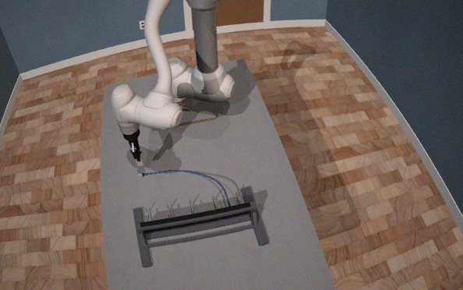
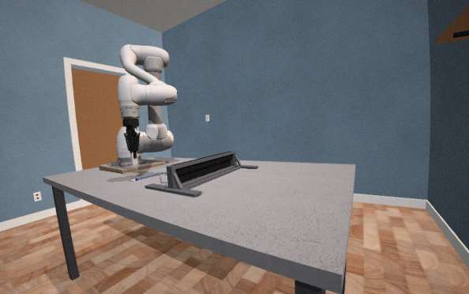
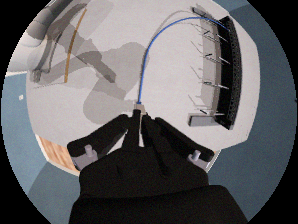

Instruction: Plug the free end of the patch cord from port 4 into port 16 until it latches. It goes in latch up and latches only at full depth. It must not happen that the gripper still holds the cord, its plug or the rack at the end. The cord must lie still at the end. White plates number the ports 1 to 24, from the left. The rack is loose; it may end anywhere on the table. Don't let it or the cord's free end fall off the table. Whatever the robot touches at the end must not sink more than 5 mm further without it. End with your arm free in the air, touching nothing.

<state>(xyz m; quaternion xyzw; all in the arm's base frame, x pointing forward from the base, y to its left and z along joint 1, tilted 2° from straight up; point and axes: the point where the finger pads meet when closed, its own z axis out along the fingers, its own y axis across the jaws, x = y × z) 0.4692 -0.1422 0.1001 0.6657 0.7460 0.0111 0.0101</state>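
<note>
The blue patch cord [image 1: 187, 172] runs from the back of the dark rack [image 1: 199, 224] across the table to its free plug [image 1: 143, 174], which lies flat on the grey table top. My gripper [image 1: 136, 154] points down, a little above and just behind that plug, with its fingers shut together and nothing between them. In the wrist view the closed fingertips [image 3: 140, 124] sit just short of the plug, and the cord [image 3: 156, 39] curves away to the rack [image 3: 222, 72]. From the side view, the gripper [image 2: 132, 151] hangs clearly above the table and the plug [image 2: 134, 179].
Several short grey cord stubs [image 1: 192, 203] stick up behind the rack. The rack [image 2: 203, 167] stands mid-table on two flat feet. The arm's base sits on a wooden plate [image 2: 132, 166] at the far end. The table's left edge [image 1: 102, 171] is close to the plug.
</note>
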